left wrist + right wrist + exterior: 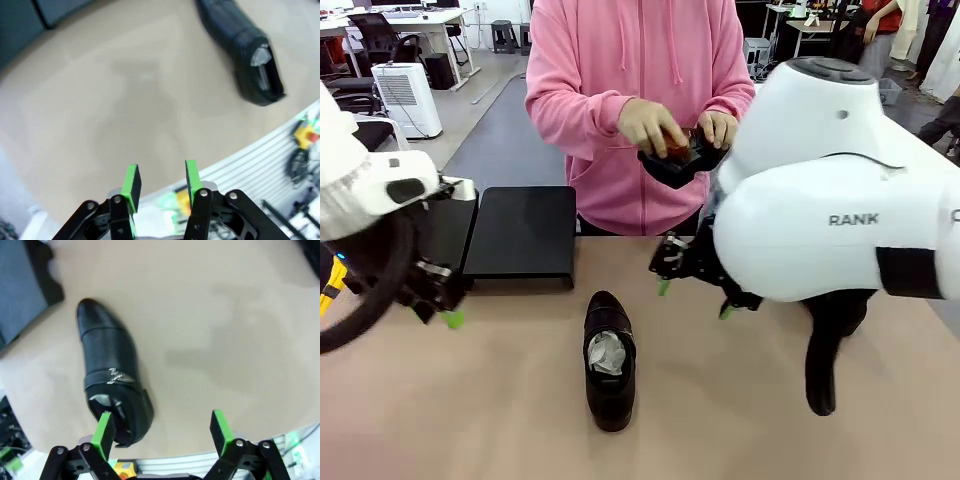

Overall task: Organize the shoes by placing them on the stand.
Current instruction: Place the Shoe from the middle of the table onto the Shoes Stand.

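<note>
Left claw (161, 172) half-spread, empty; right claw (161, 421) wide, empty.

Open-plan office: desks (432, 20), swivel chairs (375, 38)

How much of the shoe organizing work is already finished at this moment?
Done: nothing yet; the low matte-black stand platform bears no shoe. In hand: nothing; the left gripper and right gripper hang with open, empty fingers, while the person's hands hold something dark. Left: the glossy black leather shoe with white paper stuffing lies on the tan table, unplaced.
</note>
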Robot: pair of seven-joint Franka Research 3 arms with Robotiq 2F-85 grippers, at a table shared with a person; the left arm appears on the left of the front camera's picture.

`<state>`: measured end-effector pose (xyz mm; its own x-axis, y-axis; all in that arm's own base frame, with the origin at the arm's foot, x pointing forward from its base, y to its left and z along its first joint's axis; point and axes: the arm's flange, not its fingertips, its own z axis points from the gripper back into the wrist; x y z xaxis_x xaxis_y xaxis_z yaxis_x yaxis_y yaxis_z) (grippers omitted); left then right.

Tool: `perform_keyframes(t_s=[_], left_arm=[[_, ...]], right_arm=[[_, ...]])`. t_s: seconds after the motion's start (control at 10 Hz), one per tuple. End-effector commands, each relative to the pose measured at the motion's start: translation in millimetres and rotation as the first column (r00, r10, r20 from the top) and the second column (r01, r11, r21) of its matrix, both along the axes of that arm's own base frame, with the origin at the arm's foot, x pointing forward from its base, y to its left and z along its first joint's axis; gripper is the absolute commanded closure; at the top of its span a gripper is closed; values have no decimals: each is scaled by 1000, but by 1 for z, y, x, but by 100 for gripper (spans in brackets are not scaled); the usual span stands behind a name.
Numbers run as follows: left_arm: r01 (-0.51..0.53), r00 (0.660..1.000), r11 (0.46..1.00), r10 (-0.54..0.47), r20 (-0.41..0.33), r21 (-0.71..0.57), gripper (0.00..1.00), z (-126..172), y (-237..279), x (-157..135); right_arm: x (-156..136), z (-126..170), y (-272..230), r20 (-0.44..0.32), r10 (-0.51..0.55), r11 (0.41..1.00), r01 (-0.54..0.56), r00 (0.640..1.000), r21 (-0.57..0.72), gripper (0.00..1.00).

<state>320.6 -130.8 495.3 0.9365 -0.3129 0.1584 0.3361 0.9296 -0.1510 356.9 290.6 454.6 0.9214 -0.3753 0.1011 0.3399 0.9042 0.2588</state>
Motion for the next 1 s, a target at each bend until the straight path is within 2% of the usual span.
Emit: perform_keyframes(t_s=[0.0,0.1,0.2,0.4,0.5,0.9], left_arm=[[-135,988,990,131,-83,-45,51,-7,-43,-21],[-180,979,983,176,-101,-33,51,-16,-66,-20],[-187,979,982,186,-86,-7,51,-28,-85,-17],[-210,976,975,213,-35,76,51,-69,-115,-1],[-229,973,972,229,-6,62,51,-78,-123,9],[-319,948,946,318,-26,-60,51,-88,-138,32]], right_arm=[[0,-5,-6,-21,-195,977,192,981,-89,0],[0,0,0,0,0,1000,0,1000,0,0],[0,0,0,0,0,1000,0,1000,0,0],[0,0,0,0,0,1000,0,1000,0,0],[0,0,0,0,0,1000,0,1000,0,0],[0,0,0,0,0,1000,0,1000,0,0]])
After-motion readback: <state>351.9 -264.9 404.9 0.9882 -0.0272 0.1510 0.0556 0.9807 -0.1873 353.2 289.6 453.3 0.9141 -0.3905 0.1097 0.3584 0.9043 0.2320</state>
